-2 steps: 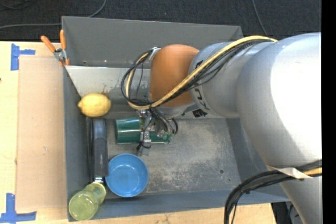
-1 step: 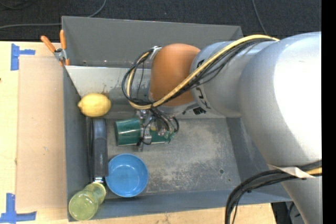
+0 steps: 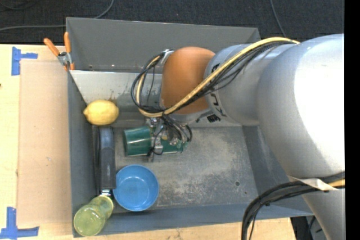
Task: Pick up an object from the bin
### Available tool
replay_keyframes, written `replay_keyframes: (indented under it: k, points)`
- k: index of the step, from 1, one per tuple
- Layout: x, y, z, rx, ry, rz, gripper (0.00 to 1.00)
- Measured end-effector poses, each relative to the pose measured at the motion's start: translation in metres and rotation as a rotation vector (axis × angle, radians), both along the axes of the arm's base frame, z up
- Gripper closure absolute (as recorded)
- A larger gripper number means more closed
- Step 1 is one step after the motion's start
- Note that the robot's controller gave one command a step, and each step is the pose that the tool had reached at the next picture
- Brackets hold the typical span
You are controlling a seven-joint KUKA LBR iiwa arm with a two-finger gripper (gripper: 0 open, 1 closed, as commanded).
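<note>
Green cup point(image 3: 134, 141) lies right beneath the tool point(image 3: 157, 146) (wide or narrow, I cannot tell); a blue bowl point(image 3: 136, 188) sits near it.

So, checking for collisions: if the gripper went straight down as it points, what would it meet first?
Probably the dark green cup lying mid-bin beneath the gripper, though depth is unclear from above.

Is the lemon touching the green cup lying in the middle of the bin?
Apart. The camera view shows bare grey floor of the bin between the lemon and the green cup.
</note>
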State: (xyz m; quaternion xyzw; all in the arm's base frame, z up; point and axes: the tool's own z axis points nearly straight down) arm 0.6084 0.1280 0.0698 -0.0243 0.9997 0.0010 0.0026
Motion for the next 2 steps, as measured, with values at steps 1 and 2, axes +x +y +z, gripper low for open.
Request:
replay_keyframes:
  k: [1,2]
  points:
    - [-0.001,0.006,0.085,0.002,-0.006,0.011,1.0]
    - [-0.021,-0.021,0.184,-0.001,0.002,-0.007,1.0]
